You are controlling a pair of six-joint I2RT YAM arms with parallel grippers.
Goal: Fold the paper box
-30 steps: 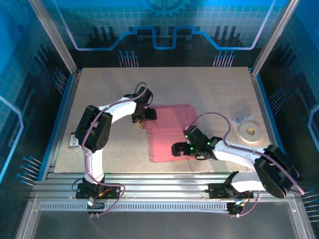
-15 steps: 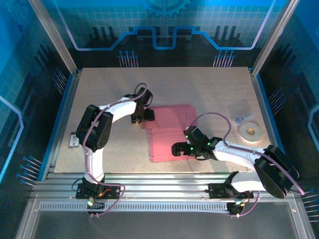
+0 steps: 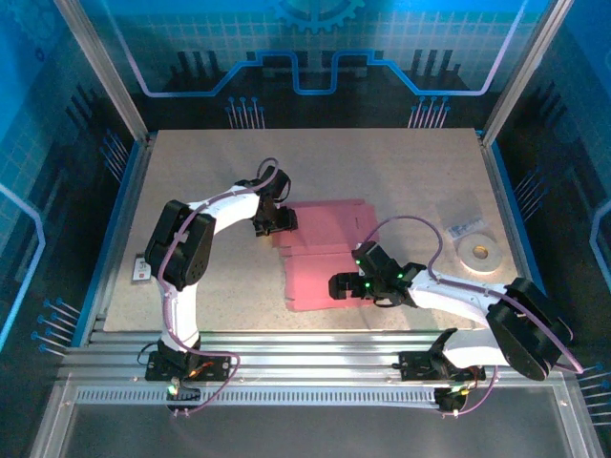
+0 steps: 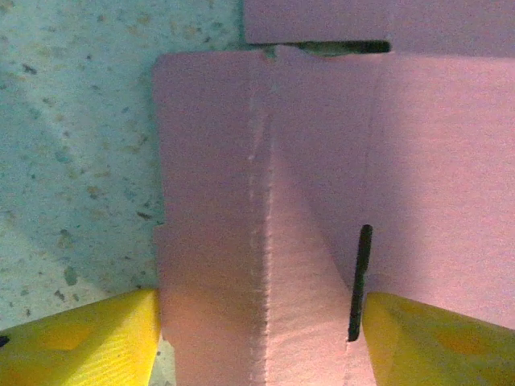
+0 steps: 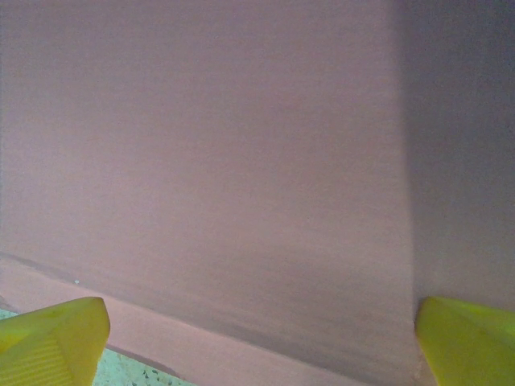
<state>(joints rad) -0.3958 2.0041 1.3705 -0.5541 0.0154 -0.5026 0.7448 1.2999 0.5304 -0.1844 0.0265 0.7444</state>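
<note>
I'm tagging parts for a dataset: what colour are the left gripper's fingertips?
Yellow; the left gripper has its fingertips clearest in the left wrist view.

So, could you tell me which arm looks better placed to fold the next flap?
Probably left: the left gripper straddles a creased flap at the edge of the paper box; the right gripper faces flat panel.

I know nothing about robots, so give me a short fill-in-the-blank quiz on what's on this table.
The paper box is coloured ___. The white tape roll lies to the box's ___ in the top view. Both arms' jaws are coloured ___ and stand wide apart.
Missing words: pink; right; yellow.
</note>
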